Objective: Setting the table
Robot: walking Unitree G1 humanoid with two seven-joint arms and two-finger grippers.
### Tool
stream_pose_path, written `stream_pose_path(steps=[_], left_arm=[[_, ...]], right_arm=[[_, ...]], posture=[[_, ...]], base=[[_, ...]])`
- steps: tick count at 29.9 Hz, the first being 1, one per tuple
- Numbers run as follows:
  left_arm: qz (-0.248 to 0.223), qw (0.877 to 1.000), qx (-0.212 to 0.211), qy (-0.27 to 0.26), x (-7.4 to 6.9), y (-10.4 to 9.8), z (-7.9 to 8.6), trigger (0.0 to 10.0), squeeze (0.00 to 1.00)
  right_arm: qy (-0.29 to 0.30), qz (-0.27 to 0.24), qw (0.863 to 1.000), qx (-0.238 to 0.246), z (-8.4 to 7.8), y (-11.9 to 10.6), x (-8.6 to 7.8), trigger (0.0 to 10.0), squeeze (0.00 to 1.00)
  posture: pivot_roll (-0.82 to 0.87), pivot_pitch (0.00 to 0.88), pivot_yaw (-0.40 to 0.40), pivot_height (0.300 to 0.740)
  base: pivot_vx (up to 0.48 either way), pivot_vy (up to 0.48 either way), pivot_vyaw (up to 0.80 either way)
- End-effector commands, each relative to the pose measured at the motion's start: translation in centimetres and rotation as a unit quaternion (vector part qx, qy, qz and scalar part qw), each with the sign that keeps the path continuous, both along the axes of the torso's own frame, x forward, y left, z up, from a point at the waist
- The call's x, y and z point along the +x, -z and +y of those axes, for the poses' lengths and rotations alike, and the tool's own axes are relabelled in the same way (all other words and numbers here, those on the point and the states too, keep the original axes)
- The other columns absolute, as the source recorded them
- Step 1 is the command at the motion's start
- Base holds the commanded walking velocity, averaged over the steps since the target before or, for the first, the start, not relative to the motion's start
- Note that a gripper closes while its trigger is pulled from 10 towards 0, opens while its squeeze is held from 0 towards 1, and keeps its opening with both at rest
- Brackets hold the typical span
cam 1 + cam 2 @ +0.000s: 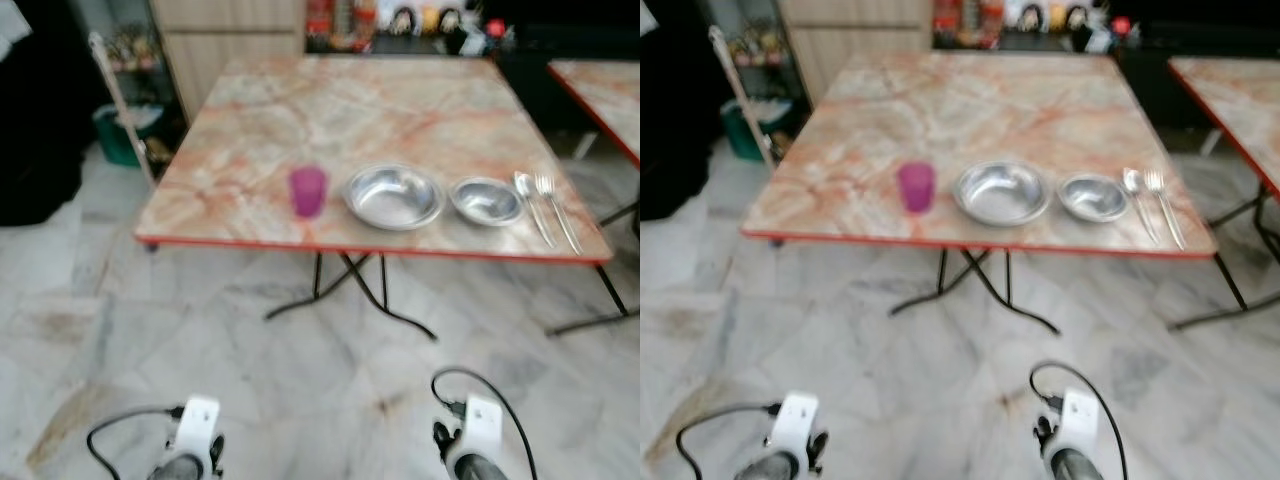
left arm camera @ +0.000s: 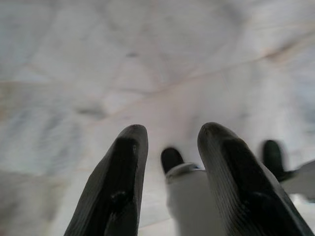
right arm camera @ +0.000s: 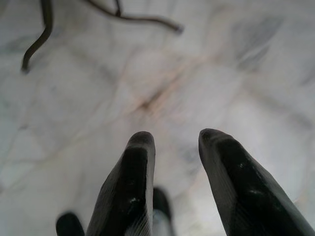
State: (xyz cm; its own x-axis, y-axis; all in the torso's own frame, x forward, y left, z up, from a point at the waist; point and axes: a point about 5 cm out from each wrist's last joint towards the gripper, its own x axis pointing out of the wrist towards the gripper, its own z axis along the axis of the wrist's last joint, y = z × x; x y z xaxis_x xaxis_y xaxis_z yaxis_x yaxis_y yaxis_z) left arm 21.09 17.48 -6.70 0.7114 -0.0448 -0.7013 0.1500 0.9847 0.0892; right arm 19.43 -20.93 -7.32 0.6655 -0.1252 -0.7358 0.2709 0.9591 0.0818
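Currently: marble-pattern table (image 1: 400, 110) on pale marble floor (image 1: 200, 370). Along near edge, left to right: purple cup (image 1: 308, 191), large steel bowl (image 1: 394, 196), small steel bowl (image 1: 487, 201), spoon (image 1: 530, 203) beside fork (image 1: 556, 208). Left gripper (image 2: 170, 140) and right gripper (image 3: 174, 143) hanging over floor, fingers parted, empty.

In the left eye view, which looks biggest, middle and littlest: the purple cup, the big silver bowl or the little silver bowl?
1. Big silver bowl, biggest.
2. Little silver bowl, middle.
3. Purple cup, littlest across.
All three stand in a row along the table's near edge, so nearness doesn't change the order.
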Motion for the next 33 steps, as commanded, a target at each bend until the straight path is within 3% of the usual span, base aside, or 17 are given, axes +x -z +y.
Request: stream_pose_path(steps=[1,8,15,22,33], left_arm=[[0.005,1.0,0.012,-0.01,-0.3,0.0,1.3,10.0,0.0],[-0.002,1.0,0.01,-0.013,0.1,-0.2,1.2,10.0,0.0],[-0.036,0.999,-0.006,-0.031,1.4,-1.1,1.3,10.0,0.0],[-0.034,0.998,-0.014,-0.041,1.6,-1.2,1.3,10.0,0.0],[-0.038,0.998,-0.011,-0.05,1.6,-1.2,1.4,10.0,0.0]], right_arm=[[-0.002,-0.007,1.0,0.008,0.7,-0.1,0.4,10.0,0.0],[-0.004,-0.008,1.0,0.005,0.7,-0.2,0.5,10.0,0.0],[-0.005,-0.008,1.0,0.005,0.6,-0.2,0.5,10.0,0.0],[-0.003,-0.009,1.0,0.006,0.6,-0.2,0.5,10.0,0.0],[-0.017,-0.005,1.0,-0.002,0.5,-0.2,0.5,10.0,0.0]], posture=[[0.01,0.103,-0.036,0.74],[0.02,0.104,-0.039,0.74],[0.01,0.106,-0.042,0.74],[0.01,0.105,-0.042,0.74],[0.02,0.105,-0.054,0.74]], base=[[0.0,-0.292,0.0],[0.0,-0.282,0.0],[0.0,0.0,0.0],[0.0,0.0,0.0],[0.328,0.0,0.0]])
